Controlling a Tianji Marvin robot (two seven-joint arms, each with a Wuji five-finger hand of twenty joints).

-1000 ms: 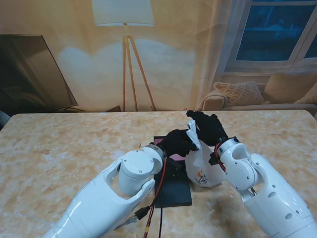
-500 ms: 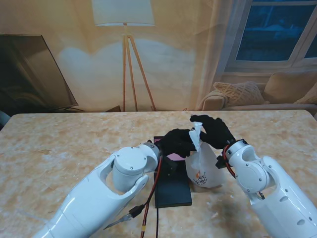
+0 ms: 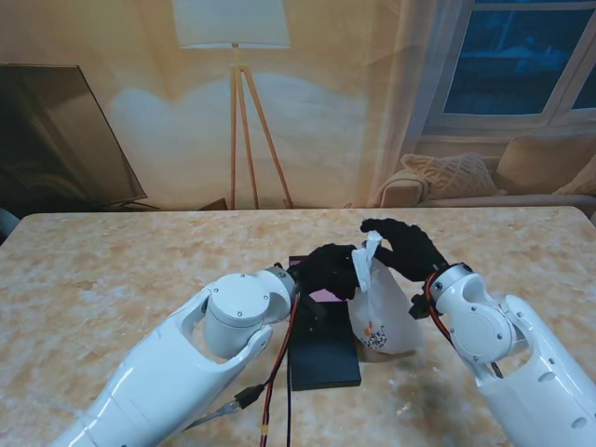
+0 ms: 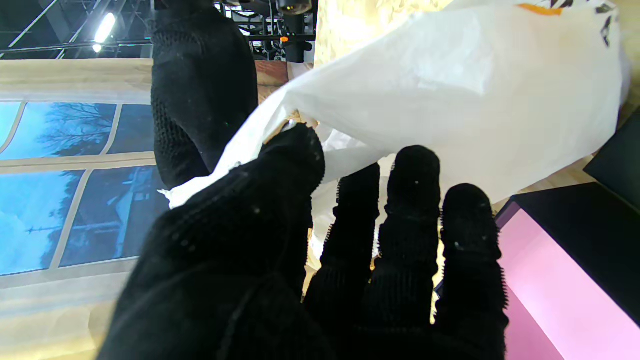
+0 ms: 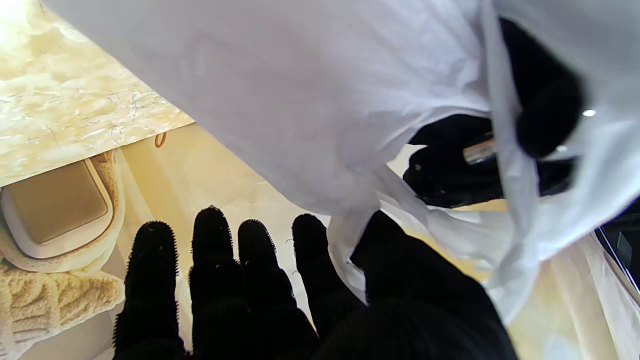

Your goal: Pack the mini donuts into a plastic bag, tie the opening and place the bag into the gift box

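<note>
Bag (image 3: 384, 312) print orange-and-black, unreadable

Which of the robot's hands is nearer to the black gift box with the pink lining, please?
Left. The left hand hangs over the gift box, holding the plastic bag's neck; the right hand is beyond the bag.

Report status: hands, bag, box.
Left hand pinching the neck of the plastic bag, right hand part open with the bag's handle looped over its thumb. Bag beside the open gift box, not in. Nothing blocking.
</note>
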